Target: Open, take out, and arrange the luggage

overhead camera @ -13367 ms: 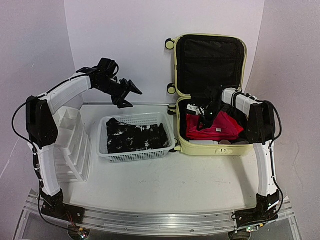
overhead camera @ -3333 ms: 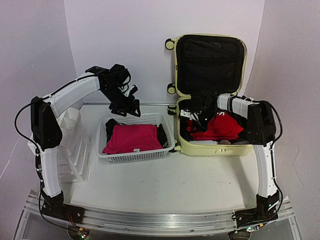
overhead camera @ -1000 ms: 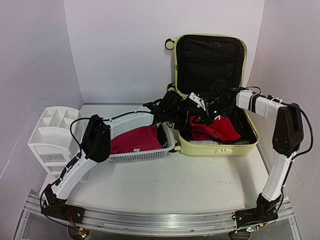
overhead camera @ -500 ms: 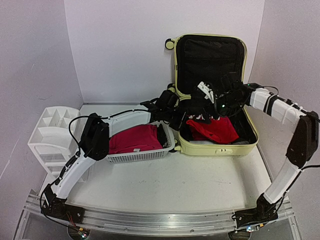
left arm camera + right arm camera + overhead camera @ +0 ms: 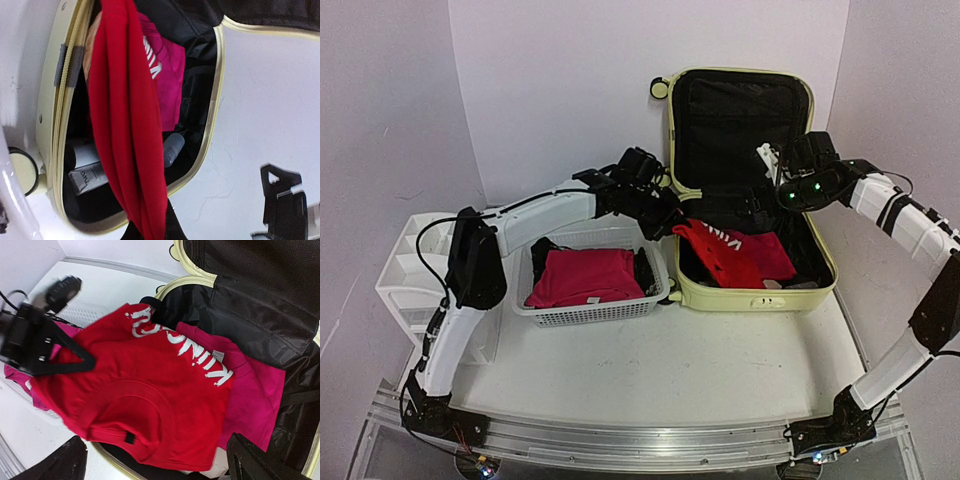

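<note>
The luggage (image 5: 750,298), a pale yellow hard shell with rounded corners and black fabric lining, lies open at the back right of the desk (image 5: 700,370) with its lid upright. The left pincer (image 5: 672,222) is clamped on a limp red garment (image 5: 718,252) at the left rim. The right pincer (image 5: 772,168) hangs spread and empty above. The soft cloth could snag on the rim, drag the pink top (image 5: 772,258) along, or slip free short of the white mesh basket (image 5: 590,312).

Pale yellow hard-shell luggage (image 5: 750,297), open, black-lined lid upright, base flat.
</note>
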Robot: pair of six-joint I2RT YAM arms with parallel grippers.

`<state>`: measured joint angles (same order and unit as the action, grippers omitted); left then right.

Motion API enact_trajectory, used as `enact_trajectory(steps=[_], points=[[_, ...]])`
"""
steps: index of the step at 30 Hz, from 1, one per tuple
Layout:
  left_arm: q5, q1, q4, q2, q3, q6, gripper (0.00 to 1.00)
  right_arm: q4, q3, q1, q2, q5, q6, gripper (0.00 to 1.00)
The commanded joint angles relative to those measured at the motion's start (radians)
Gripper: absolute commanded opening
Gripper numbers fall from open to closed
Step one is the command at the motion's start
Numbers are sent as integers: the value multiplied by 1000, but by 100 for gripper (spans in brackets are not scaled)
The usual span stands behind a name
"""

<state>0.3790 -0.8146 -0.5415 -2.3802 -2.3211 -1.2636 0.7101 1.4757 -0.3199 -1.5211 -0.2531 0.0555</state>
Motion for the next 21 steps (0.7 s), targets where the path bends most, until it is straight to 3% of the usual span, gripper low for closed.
enact_trajectory(steps=[1,15,21], points=[[-33,18,-40,184,74,176,0,2,-11,-6,39,-11,-34,98],[-16,110,-74,464,455,355,0,23,10,-6,2,-42,-20,98],[-48,143,-5,574,628,401,0,32,25,-6,-17,-78,-21,98]])
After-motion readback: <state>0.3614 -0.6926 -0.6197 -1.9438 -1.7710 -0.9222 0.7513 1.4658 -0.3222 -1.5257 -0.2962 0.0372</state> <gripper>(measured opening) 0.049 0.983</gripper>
